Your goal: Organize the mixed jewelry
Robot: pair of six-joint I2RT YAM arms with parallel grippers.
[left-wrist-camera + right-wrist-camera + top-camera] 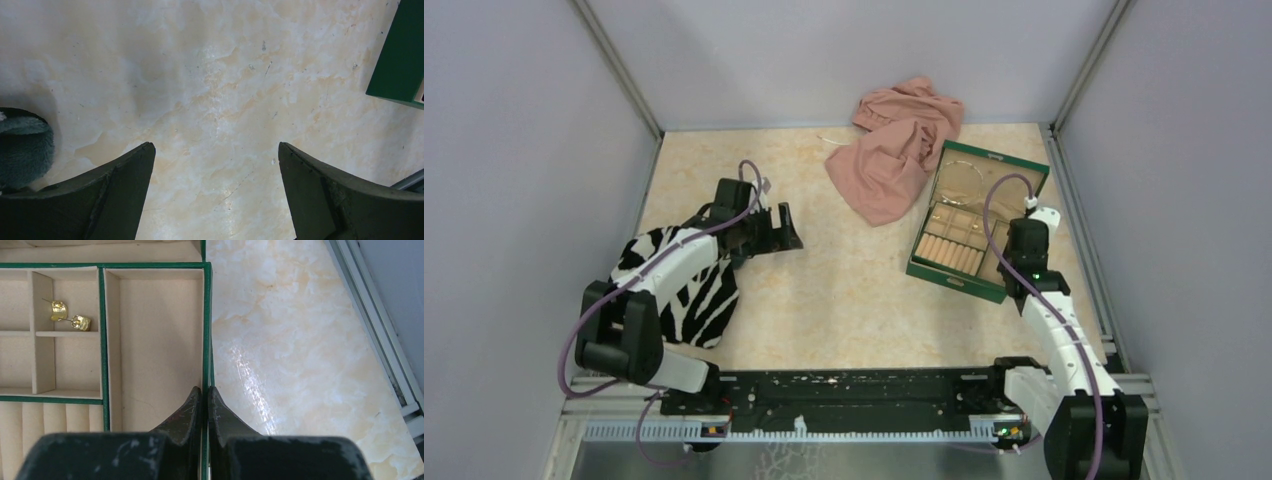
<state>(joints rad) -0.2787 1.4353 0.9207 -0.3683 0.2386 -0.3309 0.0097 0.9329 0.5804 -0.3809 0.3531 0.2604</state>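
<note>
Plainly, two gold-coloured earrings [70, 319] lie in a small compartment of the green box [206, 315], at ten o'clock from the right gripper [205, 392]. Its fingers are pressed together over the box's right wall. A thin silvery chain loop [962, 166] rests in the lid [996, 156]. The left gripper [215, 150] is spread wide over the marbled table [215, 75].

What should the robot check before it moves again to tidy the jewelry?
1. Are the left fingers open? Ok, only bare table shows between them.
2. Are the right fingers free? Cannot tell: they are shut, right at the side wall of the green box.
3. Is the box open? Ok.
4. Is there room in the long compartment? Ok, nothing is in it.
5. Are the gold earrings put away? Ok, they are in a small compartment.
6. Is any jewelry loose? Cannot tell; the pink cloth may hide some.
</note>
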